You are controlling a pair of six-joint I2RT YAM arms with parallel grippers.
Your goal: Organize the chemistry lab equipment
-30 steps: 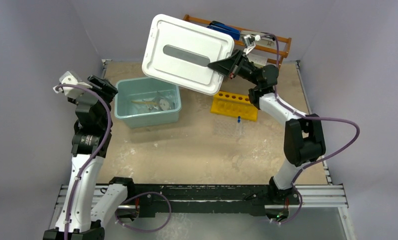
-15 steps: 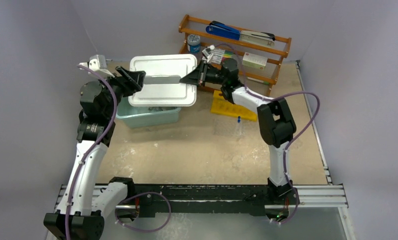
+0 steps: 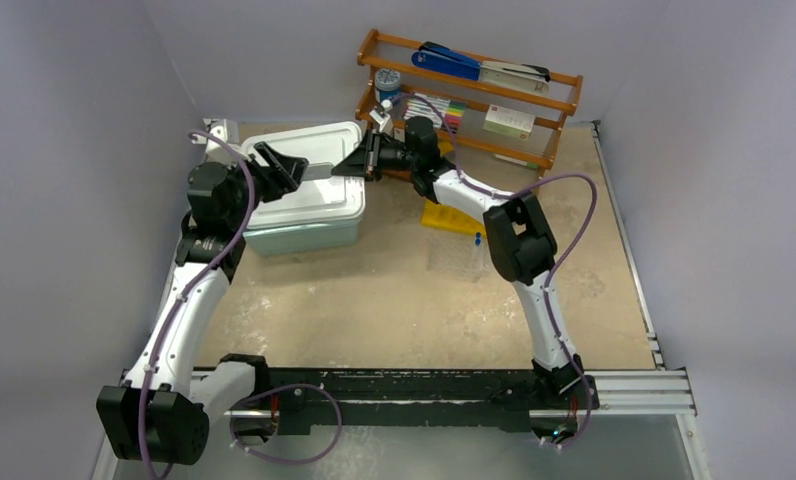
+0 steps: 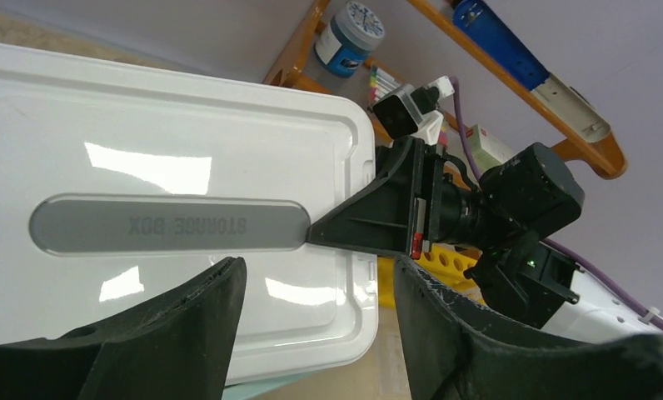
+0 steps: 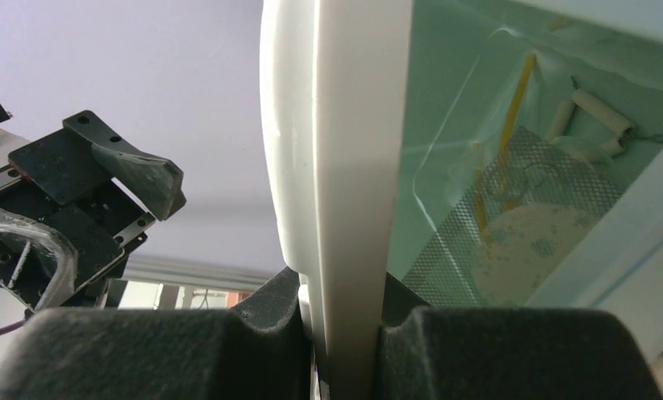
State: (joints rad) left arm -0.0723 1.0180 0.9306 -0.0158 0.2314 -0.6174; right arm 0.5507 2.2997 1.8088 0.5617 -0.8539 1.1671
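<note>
A white lid [image 3: 319, 200] with a grey label [image 4: 166, 225] covers the teal bin [image 3: 304, 238]. My right gripper [image 3: 359, 165] is shut on the lid's right edge [image 5: 349, 208], pinched between both fingers. Under that raised edge the right wrist view looks into the bin, where an amber tube [image 5: 511, 108], wire mesh [image 5: 561, 175] and small white pieces [image 5: 599, 112] lie. Above the lid's left half my left gripper [image 4: 318, 271] stands open, holding nothing. Partly behind the right arm, the yellow holed rack [image 3: 454, 218] rests on the table. A small clear item with a blue cap [image 3: 477, 240] lies beside it.
A wooden shelf [image 3: 534, 90] stands against the back wall with a blue stapler [image 3: 449, 58], coloured markers [image 3: 452, 112], a blue-lidded jar [image 4: 353, 33] and a small box [image 3: 507, 122]. Grey walls close in on the left, back and right.
The right gripper carried the lid from high above the table down and left onto the bin. The left arm swung right and forward over the lid's left part.
</note>
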